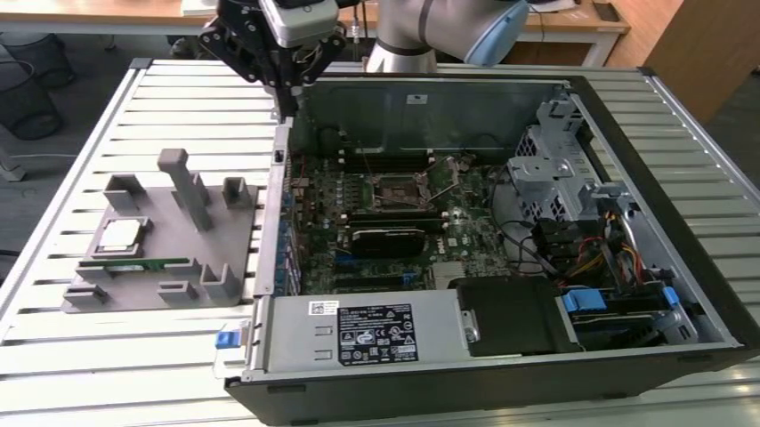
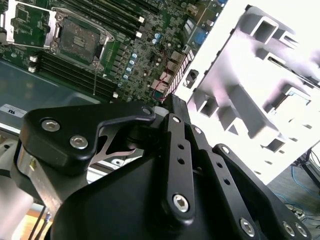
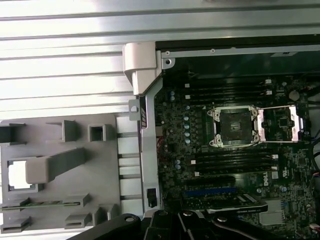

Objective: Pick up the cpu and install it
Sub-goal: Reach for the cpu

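1. The gripper (image 1: 287, 100) hangs over the far corner of the open computer case (image 1: 695, 294), at the exterior view's left, with its jaws together and holding nothing
2. The cpu (image 1: 123, 233) lies flat in a pocket of the grey holder (image 1: 160, 213) on the slatted table (image 1: 71, 356), on the exterior view's left of the case and well apart from the gripper
3. A green memory stick (image 1: 133, 264) lies in the holder, just nearer than the cpu
4. The socket (image 1: 401, 189) on the board inside the case has its metal frame swung open
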You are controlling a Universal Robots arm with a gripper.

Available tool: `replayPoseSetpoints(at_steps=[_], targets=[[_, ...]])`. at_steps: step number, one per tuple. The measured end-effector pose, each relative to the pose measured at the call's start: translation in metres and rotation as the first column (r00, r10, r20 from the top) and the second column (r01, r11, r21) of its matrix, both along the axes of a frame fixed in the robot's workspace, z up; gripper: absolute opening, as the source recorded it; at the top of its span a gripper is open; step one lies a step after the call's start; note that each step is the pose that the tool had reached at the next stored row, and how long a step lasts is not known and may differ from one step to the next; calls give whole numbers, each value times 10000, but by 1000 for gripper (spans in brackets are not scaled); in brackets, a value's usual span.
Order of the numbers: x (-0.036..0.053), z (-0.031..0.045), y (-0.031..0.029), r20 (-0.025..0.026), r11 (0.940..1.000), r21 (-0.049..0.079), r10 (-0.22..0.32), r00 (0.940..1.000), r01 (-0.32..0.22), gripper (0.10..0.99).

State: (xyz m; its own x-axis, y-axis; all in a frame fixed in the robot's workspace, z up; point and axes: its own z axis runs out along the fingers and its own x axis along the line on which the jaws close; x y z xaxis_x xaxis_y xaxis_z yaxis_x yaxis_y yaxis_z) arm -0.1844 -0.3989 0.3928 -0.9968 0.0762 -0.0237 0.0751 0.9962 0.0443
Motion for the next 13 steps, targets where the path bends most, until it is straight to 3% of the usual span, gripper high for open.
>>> replayPoseSetpoints(at_steps=[13], targets=[[-79, -2, 0, 0, 10000, 0, 0, 10000, 0, 114]])
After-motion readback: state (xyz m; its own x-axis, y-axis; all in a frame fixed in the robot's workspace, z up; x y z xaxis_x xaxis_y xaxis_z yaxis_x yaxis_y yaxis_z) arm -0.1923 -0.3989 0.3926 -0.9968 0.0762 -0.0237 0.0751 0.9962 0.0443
